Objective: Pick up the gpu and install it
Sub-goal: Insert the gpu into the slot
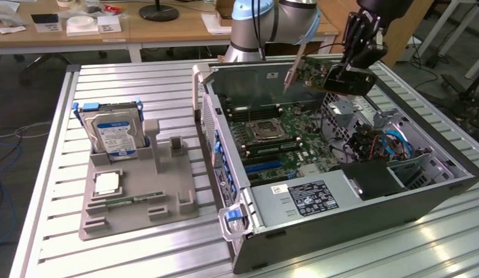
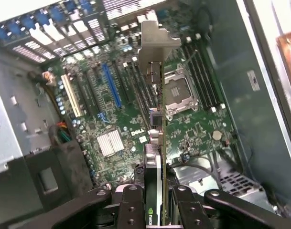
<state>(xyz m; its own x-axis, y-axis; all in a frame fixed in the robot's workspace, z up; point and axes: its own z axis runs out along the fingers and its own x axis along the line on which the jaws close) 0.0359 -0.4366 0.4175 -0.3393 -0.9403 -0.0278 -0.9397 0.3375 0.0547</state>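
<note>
The open computer case (image 1: 355, 226) lies on its side, apparently so that its motherboard (image 1: 282, 136) faces up for fitting. Above the case's far wall the gripper (image 1: 338, 80) holds the gpu (image 1: 307, 72) clear of the board. The fingers (image 2: 132, 205) clamp one end of the card, which stands edge-on between them with its bracket pointing away.

The gpu (image 1: 313, 74), thin card with silver end bracket, hangs tilted above the open computer case (image 1: 355, 214).
</note>
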